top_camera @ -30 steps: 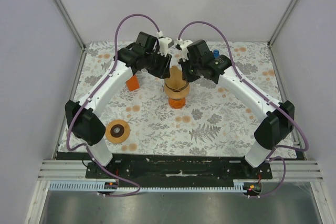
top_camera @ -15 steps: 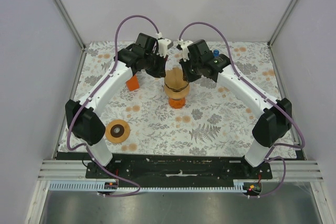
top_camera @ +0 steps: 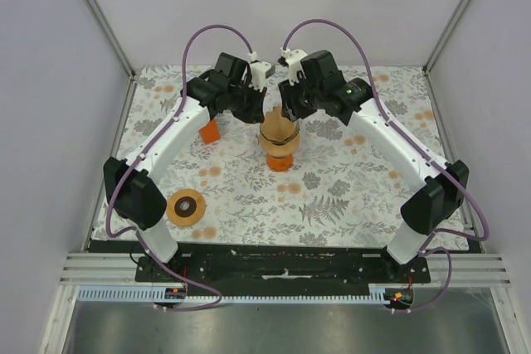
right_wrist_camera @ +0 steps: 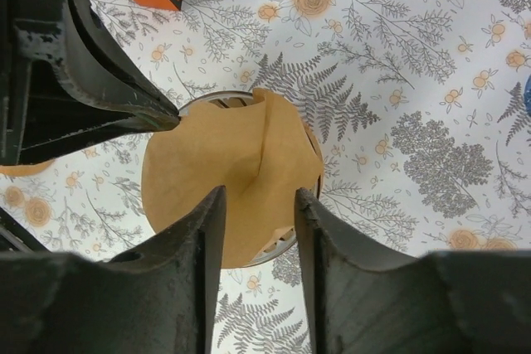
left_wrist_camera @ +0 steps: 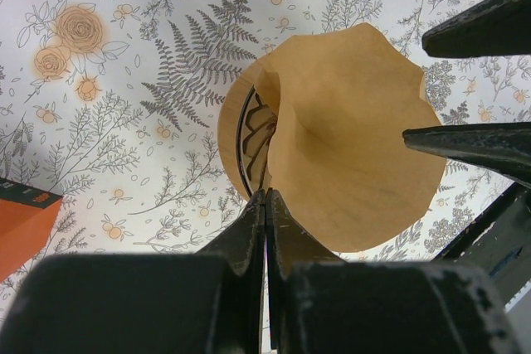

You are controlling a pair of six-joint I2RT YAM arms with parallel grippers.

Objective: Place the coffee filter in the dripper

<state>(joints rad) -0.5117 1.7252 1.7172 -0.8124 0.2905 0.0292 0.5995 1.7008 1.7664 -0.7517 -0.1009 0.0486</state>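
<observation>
A brown paper coffee filter sits opened as a cone over the dripper, which has an orange base. In the left wrist view the filter covers most of the dripper's rim. My left gripper is shut, its tips pinching the filter's near edge; from above it is at the filter's left. My right gripper is open and empty, its jaws apart above the filter and not touching it; from above it is at the filter's right.
An orange box lies left of the dripper on the flowered table cloth. A round brown disc lies near the left arm's base. The frame's posts and white walls stand around the table.
The right arm has lifted a little, staying at the filter's right side. The left gripper and the filter have hardly moved.
</observation>
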